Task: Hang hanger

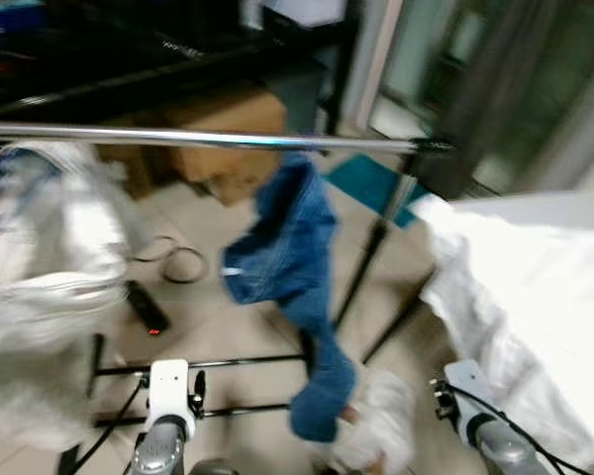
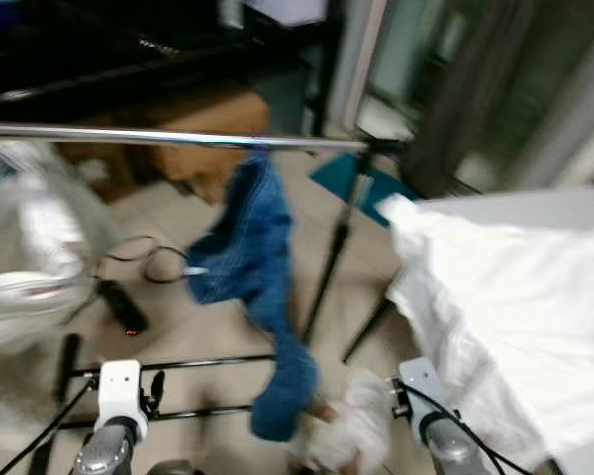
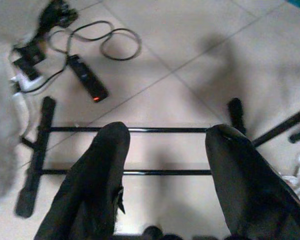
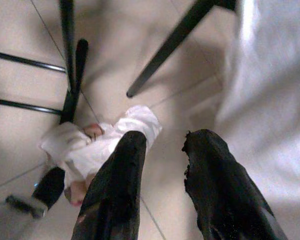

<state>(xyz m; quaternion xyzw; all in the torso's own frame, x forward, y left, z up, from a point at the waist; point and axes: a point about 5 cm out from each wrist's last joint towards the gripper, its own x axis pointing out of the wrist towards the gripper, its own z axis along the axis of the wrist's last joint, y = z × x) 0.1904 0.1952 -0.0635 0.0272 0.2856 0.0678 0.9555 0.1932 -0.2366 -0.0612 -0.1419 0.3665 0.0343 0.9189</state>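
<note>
A silver clothes rail point(image 1: 178, 137) runs across in front of me at chest height. A blue denim garment point(image 1: 292, 257) hangs from it near the middle, and its sleeve reaches down towards the floor. A pale white garment point(image 1: 40, 267) hangs at the left end, blurred. I cannot make out a separate hanger. Both arms are low, below the rail. My left gripper point(image 3: 167, 135) is open over the rack's black base bars point(image 3: 140, 130). My right gripper point(image 4: 165, 137) is open above a crumpled white cloth point(image 4: 100, 145) on the floor. Nothing is held.
White bedding point(image 1: 535, 297) fills the right side. The rack's black legs point(image 1: 371, 257) slant down beside it. A black power strip point(image 1: 147, 307) and a coiled cable point(image 1: 183, 262) lie on the tiled floor. A cardboard box point(image 1: 243, 114) stands behind the rail.
</note>
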